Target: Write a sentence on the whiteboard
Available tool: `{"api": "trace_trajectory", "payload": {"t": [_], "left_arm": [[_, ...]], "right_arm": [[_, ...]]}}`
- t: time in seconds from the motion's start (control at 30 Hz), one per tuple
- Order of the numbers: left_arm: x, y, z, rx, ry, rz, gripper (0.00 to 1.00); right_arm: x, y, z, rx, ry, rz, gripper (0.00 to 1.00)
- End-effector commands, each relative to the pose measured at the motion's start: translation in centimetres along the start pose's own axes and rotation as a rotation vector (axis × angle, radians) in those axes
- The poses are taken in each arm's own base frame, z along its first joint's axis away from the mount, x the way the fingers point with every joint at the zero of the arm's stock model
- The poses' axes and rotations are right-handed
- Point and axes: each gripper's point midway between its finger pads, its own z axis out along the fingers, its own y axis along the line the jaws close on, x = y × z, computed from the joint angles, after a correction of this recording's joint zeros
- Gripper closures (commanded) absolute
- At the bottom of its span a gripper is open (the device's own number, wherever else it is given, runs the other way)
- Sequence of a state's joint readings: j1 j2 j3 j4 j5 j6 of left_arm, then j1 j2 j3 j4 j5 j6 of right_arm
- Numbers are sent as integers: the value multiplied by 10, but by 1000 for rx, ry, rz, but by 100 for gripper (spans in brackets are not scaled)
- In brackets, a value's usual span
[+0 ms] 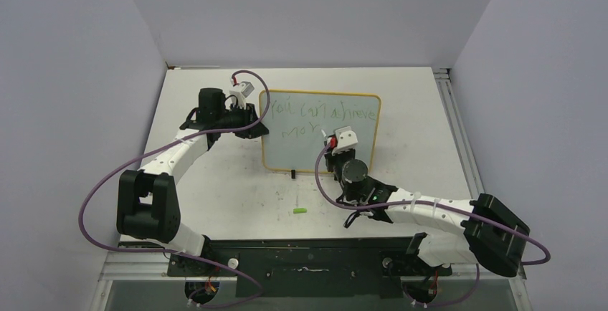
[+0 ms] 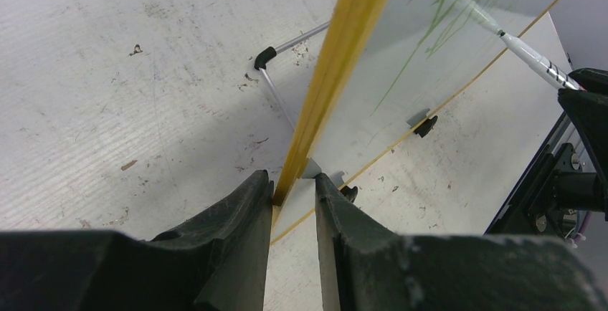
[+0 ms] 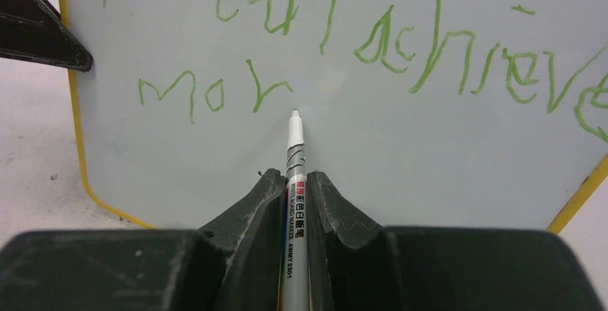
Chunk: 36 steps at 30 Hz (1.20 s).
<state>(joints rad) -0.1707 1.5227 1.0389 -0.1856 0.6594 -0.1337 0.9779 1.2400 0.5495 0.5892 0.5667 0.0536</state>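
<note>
Whiteboard (image 1: 310,155) stands upright on scuffed white bench (image 1: 215,189), centre of top view; pale grey walls (image 1: 72,74) around. Green sentence (image 1: 323,114) reads "You can achieve", with "mor" below. Marker (image 3: 295,153) barrel print roughly "AWMY 2301". Left fingers (image 2: 244,211) clamp board's yellow left edge. Right fingers (image 3: 262,203) clenched on marker, tip just right of "mor"; contact unclear. Green cap (image 1: 300,211) lies on bench, lower centre.
</note>
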Motion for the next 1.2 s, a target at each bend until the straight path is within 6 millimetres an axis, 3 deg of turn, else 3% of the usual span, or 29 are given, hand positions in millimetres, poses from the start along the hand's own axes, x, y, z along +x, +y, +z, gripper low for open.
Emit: {"api": "trace_trajectory", "payload": {"t": [0.0, 0.37, 0.6, 0.93, 1.17], "left_arm": [[-24, -12, -5, 17, -54, 55, 75], [-24, -12, -4, 16, -53, 55, 75], [-23, -12, -4, 16, -52, 54, 75], [-23, -12, -4, 17, -52, 54, 75], [-23, -12, -4, 18, -51, 54, 75]], "right_arm": [[-11, -7, 9, 36, -30, 35, 95], [-6, -21, -1, 79, -11, 49, 95], [-15, -28, -2, 103, -30, 43, 95], [-30, -13, 10, 48, -64, 40, 95], [-29, -8, 13, 28, -61, 37, 95]]}}
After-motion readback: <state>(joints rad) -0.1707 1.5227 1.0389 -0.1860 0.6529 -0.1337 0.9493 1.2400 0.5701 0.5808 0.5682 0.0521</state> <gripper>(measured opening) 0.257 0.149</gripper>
